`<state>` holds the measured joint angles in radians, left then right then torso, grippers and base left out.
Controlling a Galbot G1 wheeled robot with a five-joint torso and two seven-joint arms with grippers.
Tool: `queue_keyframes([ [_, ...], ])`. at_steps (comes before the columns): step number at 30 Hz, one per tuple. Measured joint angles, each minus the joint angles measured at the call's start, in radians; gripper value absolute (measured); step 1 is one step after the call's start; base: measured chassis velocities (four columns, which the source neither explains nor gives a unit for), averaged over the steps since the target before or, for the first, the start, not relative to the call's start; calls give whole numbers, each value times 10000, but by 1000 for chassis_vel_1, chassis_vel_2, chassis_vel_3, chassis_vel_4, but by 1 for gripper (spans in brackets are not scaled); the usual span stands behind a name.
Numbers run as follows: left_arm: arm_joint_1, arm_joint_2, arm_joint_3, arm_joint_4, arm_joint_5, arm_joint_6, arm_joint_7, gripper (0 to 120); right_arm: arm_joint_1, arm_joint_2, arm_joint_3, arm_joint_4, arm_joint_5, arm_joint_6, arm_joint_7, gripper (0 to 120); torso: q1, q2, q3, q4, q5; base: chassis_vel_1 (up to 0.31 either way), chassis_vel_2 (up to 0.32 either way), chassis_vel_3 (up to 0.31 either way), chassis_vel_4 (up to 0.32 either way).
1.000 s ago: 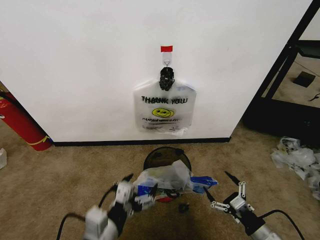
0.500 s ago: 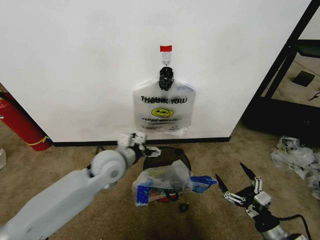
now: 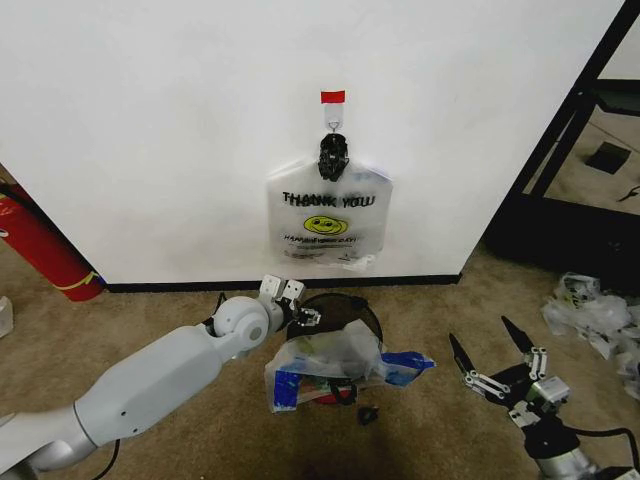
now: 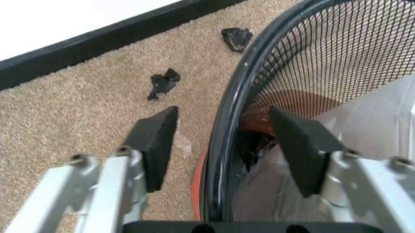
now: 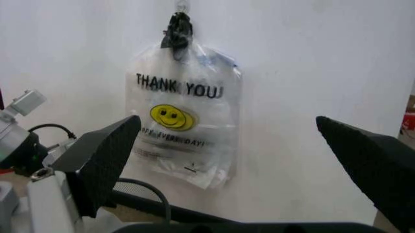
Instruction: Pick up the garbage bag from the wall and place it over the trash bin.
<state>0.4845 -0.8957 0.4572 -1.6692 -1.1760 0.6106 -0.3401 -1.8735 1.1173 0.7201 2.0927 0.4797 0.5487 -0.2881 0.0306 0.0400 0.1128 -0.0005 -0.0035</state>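
Observation:
The garbage bag (image 3: 328, 222) (image 5: 184, 121), translucent white with black "THANK YOU" and a yellow smiley, hangs flat on the white wall (image 3: 150, 130) from a small hook (image 3: 334, 125) under red tape (image 3: 333, 97). Below it on the carpet stands the black mesh trash bin (image 3: 345, 308) (image 4: 337, 58). My left gripper (image 3: 303, 312) (image 4: 224, 131) is open, one finger outside and one inside the bin's far-left rim. Low at the right, my right gripper (image 3: 500, 362) (image 5: 227, 121) is open and empty, facing the hanging bag from a distance.
Another plastic bag (image 3: 335, 365) with blue print is draped over the bin's near side. A red fire extinguisher (image 3: 40, 245) leans at the left. Clear plastic scraps (image 3: 600, 315) and a black frame (image 3: 560, 150) are at the right. Small black bits (image 3: 367, 414) lie on the carpet.
My left arm has moved down to the bin's far-left rim. The right gripper has drifted to the right, away from the bin.

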Motion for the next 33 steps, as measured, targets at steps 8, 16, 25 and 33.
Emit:
queue_keyframes([
  [8, 134, -96, -91, 8, -153, -31, -196, 26, 20, 135, -260, -32, -312, -31, 123, 100, 0, 0, 0, -4, -1, 0, 0, 0, 0],
  [16, 343, -86, -280, -382, -537, 23, -680, 2, -9, 224, -361, -93, -548, 9, 259, 100, 0, 0, -1, -3, 0, 0, 0, 0, 0],
  [25, 1588, -348, -2451, -1628, -2658, -772, -3572, 0, -49, 230, -533, -20, -405, -113, 545, 100, 0, 0, 0, -2, 1, 0, 0, 0, 0],
  [33, 3835, -1168, -4189, -2649, -2349, -1791, -5349, 0, 6, 163, -594, -60, -445, -223, 739, 100, -1, 2, -1, -4, 0, 0, 0, 0, 0],
])
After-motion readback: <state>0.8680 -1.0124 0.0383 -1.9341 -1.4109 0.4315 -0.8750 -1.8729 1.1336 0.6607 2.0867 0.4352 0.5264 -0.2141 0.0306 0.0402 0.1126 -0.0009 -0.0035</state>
